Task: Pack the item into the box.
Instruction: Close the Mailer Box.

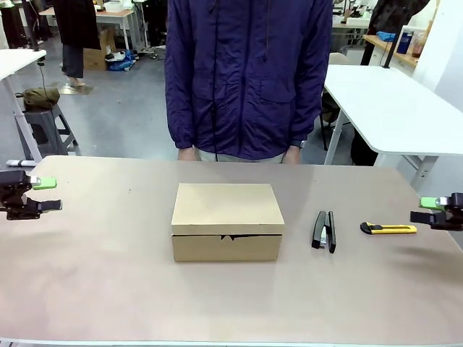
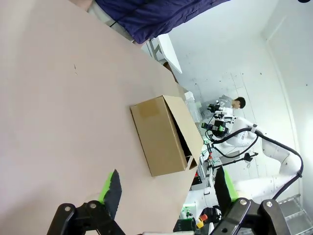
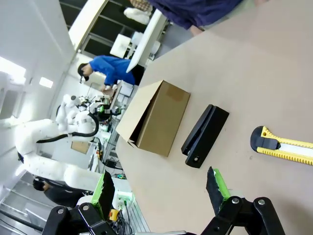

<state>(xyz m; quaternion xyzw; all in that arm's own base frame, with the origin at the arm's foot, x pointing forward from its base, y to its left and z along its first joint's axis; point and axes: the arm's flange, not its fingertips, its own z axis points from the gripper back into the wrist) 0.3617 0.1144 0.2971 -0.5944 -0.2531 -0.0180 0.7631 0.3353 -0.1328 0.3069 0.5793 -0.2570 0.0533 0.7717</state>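
Both claws hang wide open and empty: left claw [image 1: 32, 194] at the front view's left edge, right claw [image 1: 437, 211] half cut off at its right edge. Bare desk [image 1: 101, 282] lies between the left claw and the closed box [image 1: 227, 220] at center, hiding its inside. Left wrist view: box [image 2: 165, 134] mid-frame above the fingers [image 2: 111, 190]. Right wrist view: box [image 3: 155, 117] upper left, beyond a stapler [image 3: 205, 135] and knife [image 3: 281, 147].

Brown cardboard box [image 1: 227, 220], lid closed, centre of table, front tab notch
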